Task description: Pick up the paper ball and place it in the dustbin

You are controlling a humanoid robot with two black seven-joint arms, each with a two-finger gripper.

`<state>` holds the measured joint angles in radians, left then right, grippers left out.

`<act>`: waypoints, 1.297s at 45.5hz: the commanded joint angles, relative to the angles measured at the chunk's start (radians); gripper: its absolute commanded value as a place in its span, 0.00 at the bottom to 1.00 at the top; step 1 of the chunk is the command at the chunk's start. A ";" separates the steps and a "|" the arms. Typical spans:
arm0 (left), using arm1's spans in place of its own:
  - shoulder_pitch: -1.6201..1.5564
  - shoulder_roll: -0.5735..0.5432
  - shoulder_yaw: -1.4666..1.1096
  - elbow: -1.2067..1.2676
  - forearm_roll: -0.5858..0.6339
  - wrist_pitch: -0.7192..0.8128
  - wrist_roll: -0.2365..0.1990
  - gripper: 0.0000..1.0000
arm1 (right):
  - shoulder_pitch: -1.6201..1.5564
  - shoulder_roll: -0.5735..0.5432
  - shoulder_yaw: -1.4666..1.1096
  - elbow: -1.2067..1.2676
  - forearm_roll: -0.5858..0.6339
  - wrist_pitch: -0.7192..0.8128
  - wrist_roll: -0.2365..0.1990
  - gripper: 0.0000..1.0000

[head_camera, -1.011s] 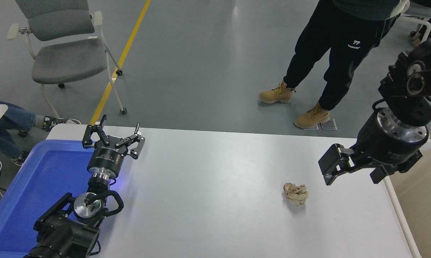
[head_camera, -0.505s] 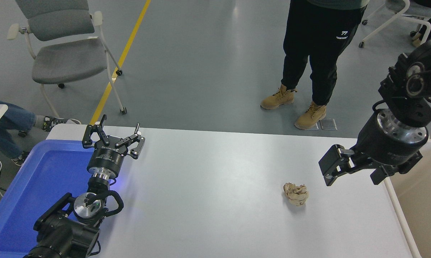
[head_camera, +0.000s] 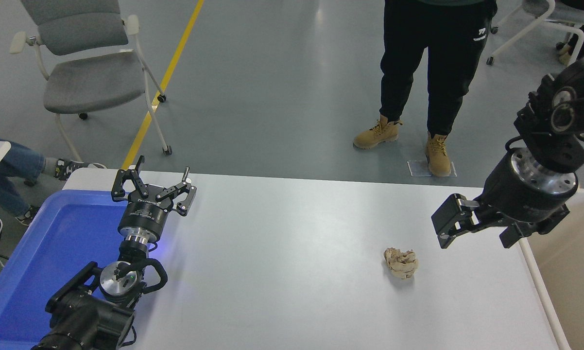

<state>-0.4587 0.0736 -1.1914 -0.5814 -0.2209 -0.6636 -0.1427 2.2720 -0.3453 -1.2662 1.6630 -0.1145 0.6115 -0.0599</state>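
1. Above the white table's point(head_camera: 297, 272) right end, the right gripper point(head_camera: 476, 232) hovers with fingers spread wide, empty.
2. Just below-left lies the paper ball point(head_camera: 401, 263) — apart from it.
3. At the right edge sits the dustbin point(head_camera: 540, 287) — the left gripper point(head_camera: 153, 187) rests open beside the blue tray point(head_camera: 44, 253).

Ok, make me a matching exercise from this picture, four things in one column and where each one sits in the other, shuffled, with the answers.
Things:
1. paper ball
2. dustbin
3. blue tray
4. left end effector

Places:
A. off the table's right edge
B. on the bare table top, right of centre
C. at the table's left end
D. open, over the tray's far right corner

Pairs: 1-B, 2-A, 3-C, 4-D
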 commanded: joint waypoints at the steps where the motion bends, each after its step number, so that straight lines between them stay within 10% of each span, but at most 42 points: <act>1: 0.000 0.000 0.000 0.000 0.000 -0.001 0.000 0.99 | -0.181 -0.008 0.033 -0.052 -0.023 -0.156 0.000 1.00; 37: 0.000 0.000 0.001 0.000 0.000 -0.002 0.000 0.99 | -0.681 0.169 0.271 -0.308 -0.126 -0.670 0.002 1.00; 59: 0.000 0.000 0.001 0.000 0.000 -0.002 0.000 0.99 | -0.844 0.232 0.284 -0.489 -0.162 -0.707 0.002 1.00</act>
<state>-0.4587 0.0737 -1.1904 -0.5814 -0.2208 -0.6658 -0.1426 1.5112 -0.1434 -0.9893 1.2624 -0.2512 -0.0720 -0.0588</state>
